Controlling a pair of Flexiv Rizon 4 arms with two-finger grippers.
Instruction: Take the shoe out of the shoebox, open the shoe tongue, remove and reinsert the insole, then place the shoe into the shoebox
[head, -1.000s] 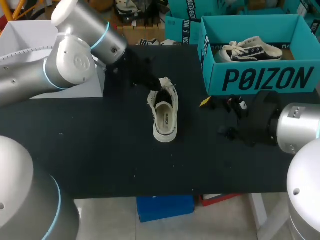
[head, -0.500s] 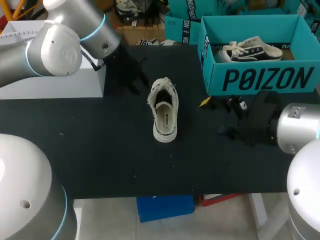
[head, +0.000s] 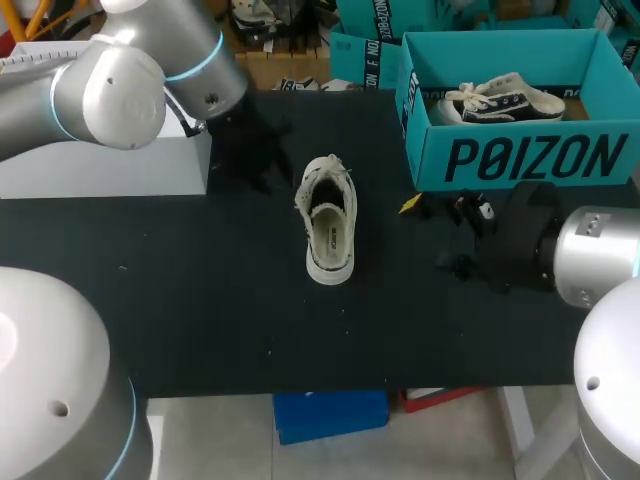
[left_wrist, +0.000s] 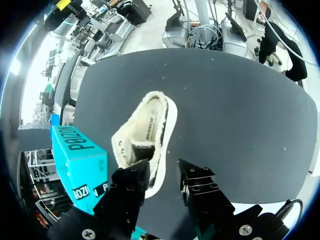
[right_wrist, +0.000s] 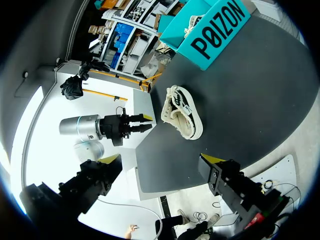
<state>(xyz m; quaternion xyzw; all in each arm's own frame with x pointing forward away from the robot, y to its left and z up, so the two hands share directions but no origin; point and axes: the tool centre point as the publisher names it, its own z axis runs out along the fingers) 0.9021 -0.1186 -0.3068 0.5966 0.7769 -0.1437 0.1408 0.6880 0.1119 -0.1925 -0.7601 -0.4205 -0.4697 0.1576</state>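
My left gripper (left_wrist: 164, 180) hung spread at the toe of the cream canvas low-top shoe (left_wrist: 145, 132); my right gripper (right_wrist: 161, 162) was spread, well apart. Tongue-opening step, I judged: next, pinch the tongue (head: 325, 170).

A robotics lab: your left arm (head: 110, 95) and right arm (head: 597, 262) flank a black table (head: 200, 300), teal shoebox (head: 525, 158) at two o'clock.

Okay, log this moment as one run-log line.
shoe: on table, outside shoebox | left gripper: open, empty, close to shoe | right gripper: open, empty, apart from shoe
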